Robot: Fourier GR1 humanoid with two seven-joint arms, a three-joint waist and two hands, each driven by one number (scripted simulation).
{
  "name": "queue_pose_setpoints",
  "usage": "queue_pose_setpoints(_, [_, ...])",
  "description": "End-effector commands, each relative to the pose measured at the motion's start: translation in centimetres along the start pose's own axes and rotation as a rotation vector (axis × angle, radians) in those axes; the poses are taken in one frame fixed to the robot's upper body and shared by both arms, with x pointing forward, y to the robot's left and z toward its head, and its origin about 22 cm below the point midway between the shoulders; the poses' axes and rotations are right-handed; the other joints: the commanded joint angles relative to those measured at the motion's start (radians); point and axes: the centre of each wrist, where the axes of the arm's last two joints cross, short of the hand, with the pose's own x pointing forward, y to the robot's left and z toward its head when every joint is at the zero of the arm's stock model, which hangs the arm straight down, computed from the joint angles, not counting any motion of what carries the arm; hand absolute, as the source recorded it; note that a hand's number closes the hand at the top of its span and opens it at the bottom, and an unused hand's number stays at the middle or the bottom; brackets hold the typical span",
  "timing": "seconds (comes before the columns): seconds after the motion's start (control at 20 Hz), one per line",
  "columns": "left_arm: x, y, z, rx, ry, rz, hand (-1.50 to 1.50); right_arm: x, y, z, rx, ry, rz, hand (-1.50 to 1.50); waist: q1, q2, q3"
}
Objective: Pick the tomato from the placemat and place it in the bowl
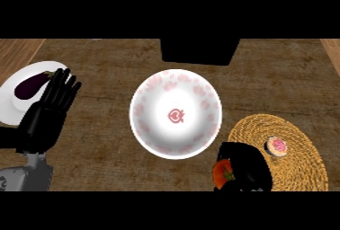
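A red tomato shows at the lower middle right, with my right hand curled round it; the fingers hide most of it. It sits off the left edge of the round woven placemat and just right of the bowl's lower rim. The white bowl with pink marks lies in the middle of the counter, nothing inside it. My left hand stands open at the left, fingers up, resting.
A white plate with a dark eggplant lies at the far left behind the left hand. A small pink-topped round item sits on the placemat. A black box stands behind the bowl.
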Motion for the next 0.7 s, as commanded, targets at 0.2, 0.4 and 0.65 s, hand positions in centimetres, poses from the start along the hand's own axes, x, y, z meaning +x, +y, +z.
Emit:
queue_pose_setpoints(0.2, [-0.3, -0.3, -0.7, 0.023, -0.002, 0.001, 0.00, 13.5, 3.2, 7.5, -0.140, -0.358, 0.195, 1.50, -0.015, -0.006, 0.001])
queue_pose_setpoints(0.4, [-0.2, -1.3, -1.0, 0.032, 0.026, 0.021, 0.00, 15.0, 1.6, 9.0, -0.306, -0.309, 0.155, 1.50, -0.038, -0.013, 0.001])
queue_pose_setpoints(0.65, [-0.3, 0.6, -0.5, 0.065, 0.017, -0.016, 0.00, 15.8, 0.0, 10.2, -0.468, -0.255, 0.090, 1.50, -0.057, -0.017, 0.000])
